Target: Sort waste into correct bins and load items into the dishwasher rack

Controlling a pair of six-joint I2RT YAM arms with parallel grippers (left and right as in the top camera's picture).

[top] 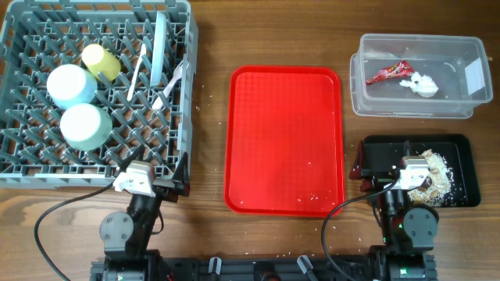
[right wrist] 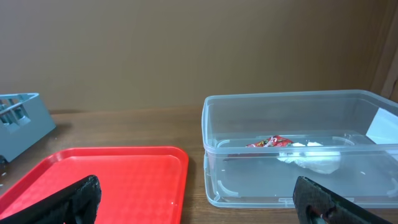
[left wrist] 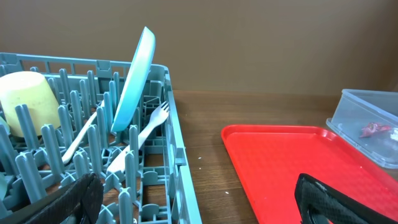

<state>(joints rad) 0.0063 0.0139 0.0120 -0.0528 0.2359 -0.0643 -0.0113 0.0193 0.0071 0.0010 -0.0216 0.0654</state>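
Observation:
The grey dishwasher rack [top: 17, 173] at the left holds a yellow cup [top: 101, 61], a light blue bowl [top: 71, 86], a pale green bowl [top: 86, 126], a plate [top: 158, 47] on edge, a white spoon [top: 137, 72] and a white fork [top: 173, 82]. The clear tub [top: 367, 101] holds the red wrapper [top: 388, 73] and white tissue [top: 419, 83]. The black tray [top: 461, 148] holds food scraps [top: 436, 176]. My left gripper [top: 152, 186] is open and empty at the rack's near right corner. My right gripper [top: 391, 173] is open and empty over the black tray's left part.
An empty red tray [top: 285, 140] with a few crumbs lies in the middle. In the left wrist view the rack wall [left wrist: 180, 143] is just ahead between the fingers [left wrist: 202, 208]. In the right wrist view the tub [right wrist: 298, 155] is ahead of the open fingers [right wrist: 202, 205].

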